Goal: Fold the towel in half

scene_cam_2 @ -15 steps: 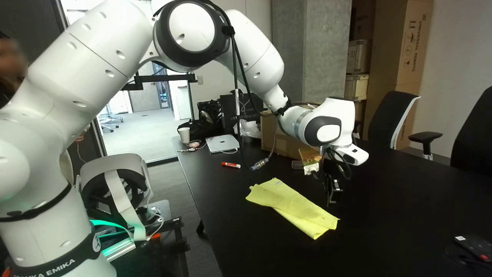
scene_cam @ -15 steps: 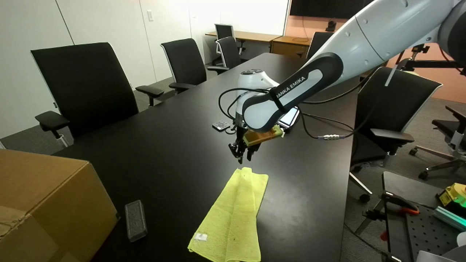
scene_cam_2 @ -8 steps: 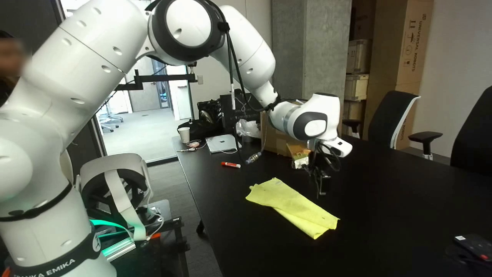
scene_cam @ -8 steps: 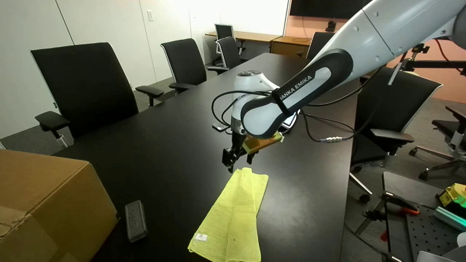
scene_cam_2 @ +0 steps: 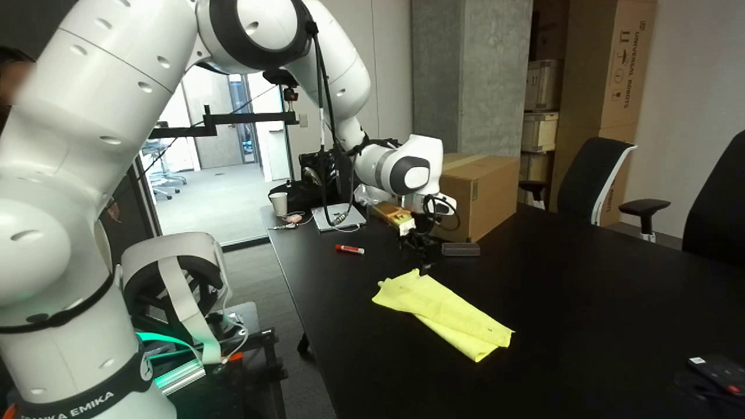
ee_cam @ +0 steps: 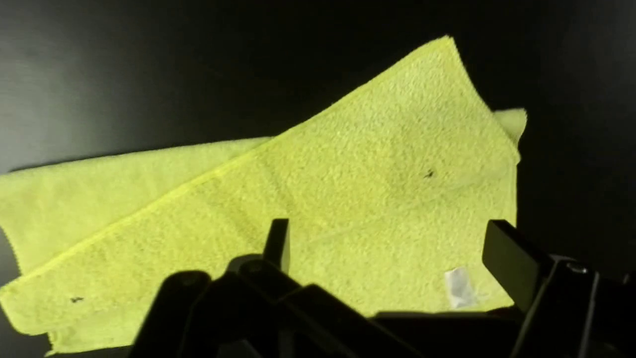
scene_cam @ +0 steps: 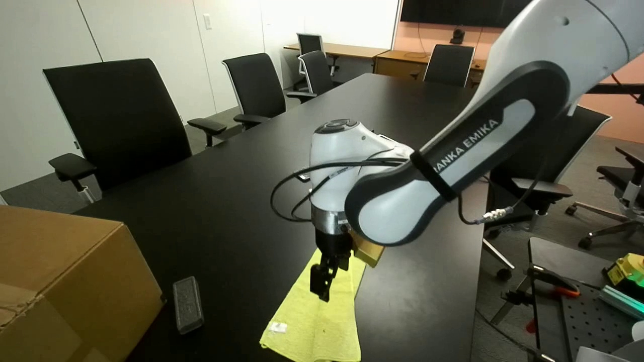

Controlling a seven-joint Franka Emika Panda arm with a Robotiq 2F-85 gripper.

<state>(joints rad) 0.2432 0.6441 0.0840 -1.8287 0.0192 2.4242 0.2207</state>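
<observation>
Pointing down at the towel (ee_cam: 367,169), my gripper (ee_cam: 387,226) has its fingers (ee_cam: 514,263) spread wide apart, and I have hold of nothing. The tips do not touch it. Between the fingers, in the wrist view, I see a stretch of yellow-green and a white tag (ee_cam: 459,287), which sits nearer one finger. The towel lies on the table (scene_cam: 417,311) in two layers, the top one skewed, so the lower layer shows past it along one long side and at a corner. Dark specks (ee_cam: 429,174) mark the top layer. At the wrist of my arm (scene_cam: 402,216), cables (scene_cam: 347,164) loop out on one side and a yellow block (scene_cam: 370,251) juts out on the other. Farther out, in both exterior views, I have a dark slab (scene_cam: 187,304) near a cardboard box (scene_cam: 75,281). In an exterior view, a red marker (scene_cam_2: 350,249) lies near the table's edge, with a laptop (scene_cam_2: 337,217) and a cup (scene_cam_2: 279,203) beyond it. Chairs (scene_cam: 118,120) stand along the table, and I can see a headset (scene_cam_2: 201,308) near the arm's base.
</observation>
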